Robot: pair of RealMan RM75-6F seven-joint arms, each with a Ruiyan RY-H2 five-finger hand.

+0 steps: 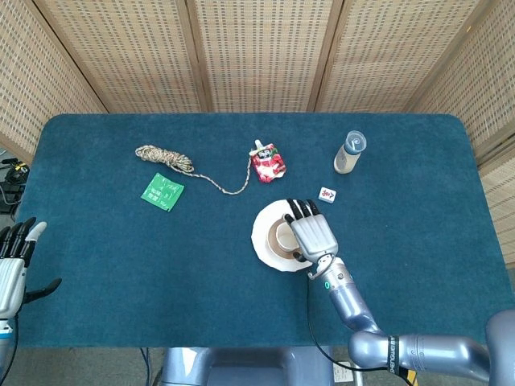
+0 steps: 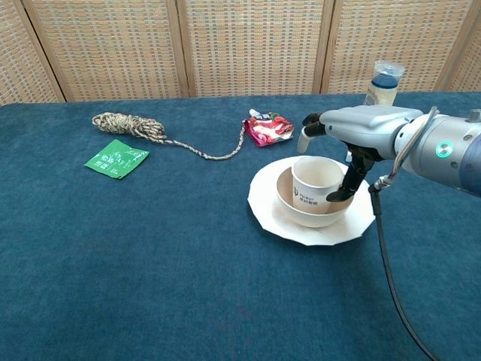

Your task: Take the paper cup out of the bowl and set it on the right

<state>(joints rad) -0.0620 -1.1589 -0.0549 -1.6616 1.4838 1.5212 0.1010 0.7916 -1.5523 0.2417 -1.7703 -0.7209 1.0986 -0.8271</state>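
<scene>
A white paper cup (image 2: 316,180) stands upright in a cream bowl (image 2: 297,212), which sits on a white plate (image 2: 264,216). My right hand (image 2: 362,125) hovers over the cup's right side. Its thumb reaches down into the bowl against the cup's right wall, and its fingertips (image 2: 307,136) spread past the cup's far rim without closing. In the head view the right hand (image 1: 311,232) covers the right half of the cup (image 1: 282,236) and the plate (image 1: 262,236). My left hand (image 1: 11,272) stays at the table's near left edge, fingers apart, holding nothing.
A coiled rope (image 1: 165,158) and a green packet (image 1: 162,191) lie at the back left. A red pouch (image 1: 267,163) lies just behind the plate. A small tile (image 1: 327,194) and a capped bottle (image 1: 350,152) stand to the back right of the bowl.
</scene>
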